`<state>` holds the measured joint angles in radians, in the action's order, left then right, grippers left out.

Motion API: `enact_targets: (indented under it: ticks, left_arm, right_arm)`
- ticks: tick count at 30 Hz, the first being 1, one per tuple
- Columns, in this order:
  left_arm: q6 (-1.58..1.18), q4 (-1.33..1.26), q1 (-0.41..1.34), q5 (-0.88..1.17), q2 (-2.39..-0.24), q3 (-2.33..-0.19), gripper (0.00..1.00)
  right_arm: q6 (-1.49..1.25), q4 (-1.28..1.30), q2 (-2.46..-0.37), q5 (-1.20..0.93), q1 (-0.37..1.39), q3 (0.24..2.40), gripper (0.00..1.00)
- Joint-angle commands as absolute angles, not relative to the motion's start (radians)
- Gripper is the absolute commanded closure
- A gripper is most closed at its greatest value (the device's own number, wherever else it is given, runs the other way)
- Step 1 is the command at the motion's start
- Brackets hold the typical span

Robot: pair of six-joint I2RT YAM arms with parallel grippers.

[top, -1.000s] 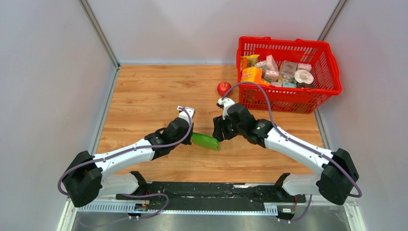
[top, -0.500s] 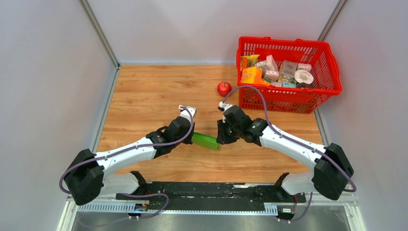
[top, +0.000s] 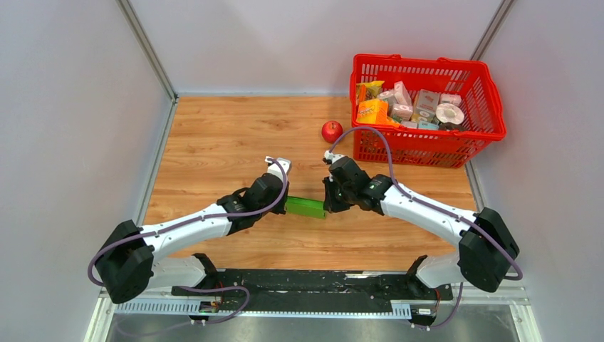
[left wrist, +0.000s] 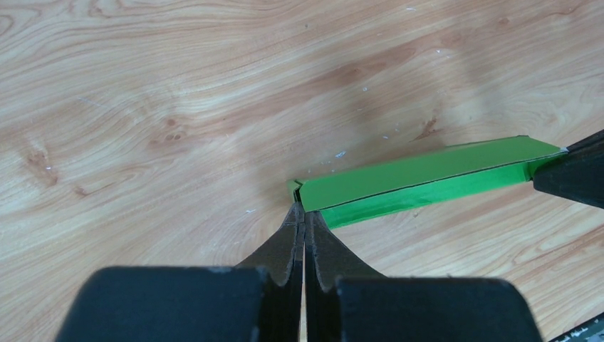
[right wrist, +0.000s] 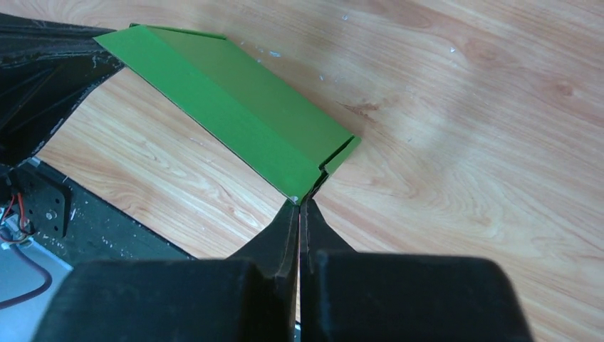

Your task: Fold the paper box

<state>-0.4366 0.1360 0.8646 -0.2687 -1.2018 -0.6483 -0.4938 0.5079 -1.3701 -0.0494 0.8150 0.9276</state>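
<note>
Table: a wood table [top: 214, 135] with grey walls around it.
Left side: your left gripper [left wrist: 304, 215] has its jaws pressed together on the left end of the paper box [top: 305, 207].
Middle: it is held up off the table between both arms, long side running left to right.
Right side: your right gripper [right wrist: 299, 205] has its jaws clamped on the right end corner.
Next: each arm holds its own end, so neither is nearer; the fold likely runs along that long side.
</note>
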Motion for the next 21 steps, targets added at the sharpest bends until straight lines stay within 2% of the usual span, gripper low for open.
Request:
enact_targets:
  ticks: [1, 6, 12, 14, 15, 21]
  left_arm:
    - [-0.448, 0.258, 0.871, -0.259, -1.229, -0.637, 1.0]
    - [-0.465, 0.242, 0.876, -0.275, -1.238, -0.618, 1.0]
    - [-0.485, 0.258, 0.885, -0.308, -1.259, -0.626, 1.0]
    - [-0.488, 0.262, 0.887, -0.314, -1.255, -0.627, 1.0]
    - [-0.491, 0.267, 0.887, -0.316, -1.252, -0.627, 1.0]
    - [-0.502, 0.275, 0.888, -0.327, -1.233, -0.627, 1.0]
  right_arm:
    - [-0.491, 0.457, -1.37, 0.038, 0.821, 0.911, 1.0]
    - [-0.5, 0.348, -1.385, 0.042, 0.824, 0.827, 1.0]
    - [-0.503, 0.364, -1.384, -0.025, 0.822, 0.837, 0.98]
    - [-0.502, 0.392, -1.338, -0.034, 0.821, 0.848, 0.91]
    - [-0.5, 0.406, -1.324, -0.034, 0.822, 0.867, 0.8]
    - [-0.563, 0.46, -1.269, -0.021, 0.805, 0.913, 0.54]
